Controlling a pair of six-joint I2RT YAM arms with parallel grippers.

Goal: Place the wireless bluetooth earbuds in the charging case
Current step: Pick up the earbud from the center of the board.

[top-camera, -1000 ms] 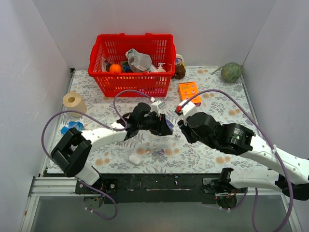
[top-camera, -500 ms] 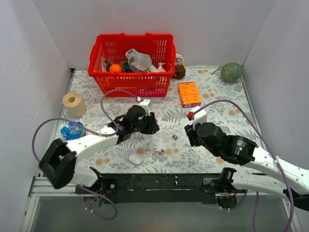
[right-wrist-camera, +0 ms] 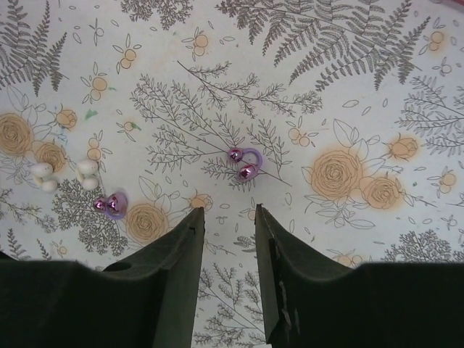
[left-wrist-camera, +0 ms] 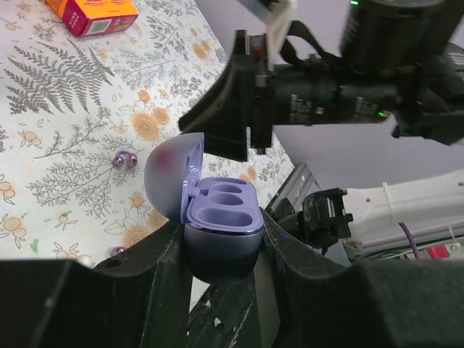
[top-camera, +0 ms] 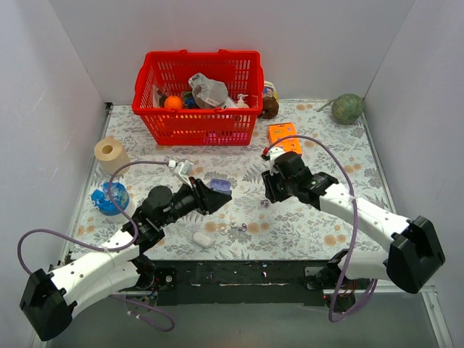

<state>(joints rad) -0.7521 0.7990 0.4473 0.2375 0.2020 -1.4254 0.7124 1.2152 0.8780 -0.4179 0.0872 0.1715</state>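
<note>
My left claw (left-wrist-camera: 220, 245) grips the charging case (left-wrist-camera: 217, 217) by its base, held off the table with the lid tipped back, so both empty sockets face up to take a bud. One earbud (right-wrist-camera: 243, 164) lies on the floral cloth (right-wrist-camera: 348, 87) just ahead of my right claw (right-wrist-camera: 228, 217), whose fingers are narrowly parted and empty. The second earbud (right-wrist-camera: 110, 204) sits further left, near small white pieces (right-wrist-camera: 87, 168). Nothing crowds the nearer bud, so I judge a straight descent free.

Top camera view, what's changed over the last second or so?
The left gripper, shut on the open charging case, rose higher above the table and shifted slightly left. The right gripper came down toward the table. It now hangs open with one earbud just ahead of its fingertips. That bud, the other earbud, the white lump and the red basket stayed put.
</note>
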